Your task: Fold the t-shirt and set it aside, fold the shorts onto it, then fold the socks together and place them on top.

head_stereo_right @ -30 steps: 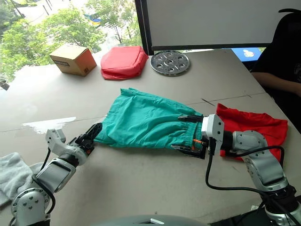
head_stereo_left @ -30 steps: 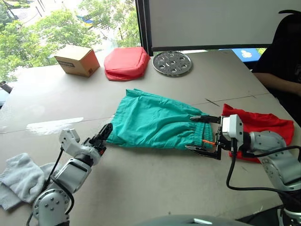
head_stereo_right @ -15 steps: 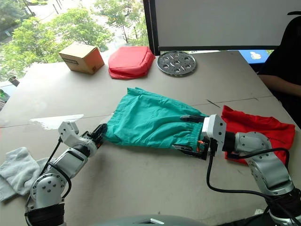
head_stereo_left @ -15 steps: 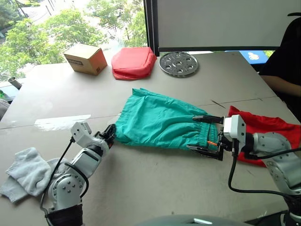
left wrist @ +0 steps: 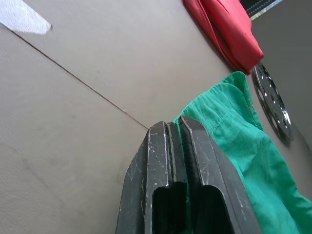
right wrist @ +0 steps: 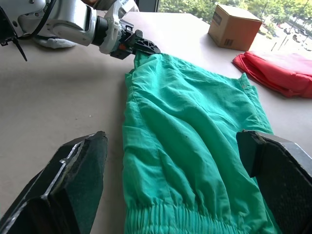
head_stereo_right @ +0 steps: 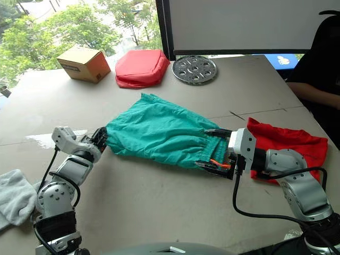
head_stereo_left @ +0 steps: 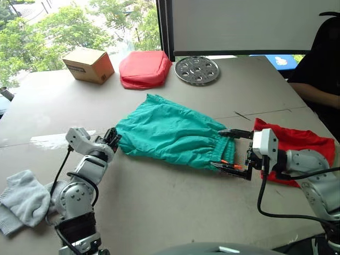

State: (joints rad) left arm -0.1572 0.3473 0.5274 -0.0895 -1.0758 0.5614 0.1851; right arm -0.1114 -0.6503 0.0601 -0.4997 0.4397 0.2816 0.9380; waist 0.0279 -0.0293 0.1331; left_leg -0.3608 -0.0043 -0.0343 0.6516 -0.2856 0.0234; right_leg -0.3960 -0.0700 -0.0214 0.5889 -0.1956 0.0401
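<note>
My left claw (head_stereo_left: 112, 139) is pressed together on the leg-hem corner of the shorts (head_stereo_left: 170, 133), which lie flat mid-table, while my right claw (head_stereo_left: 231, 150) stands spread wide at their elastic waistband, one finger either side, the orange drawstring (head_stereo_right: 219, 163) by the nearer one. The t-shirt (head_stereo_left: 297, 146) lies folded at about three o'clock from the shorts, partly behind my right arm, and the socks (head_stereo_left: 21, 201) sit heaped at about eight o'clock, beside my left arm
</note>
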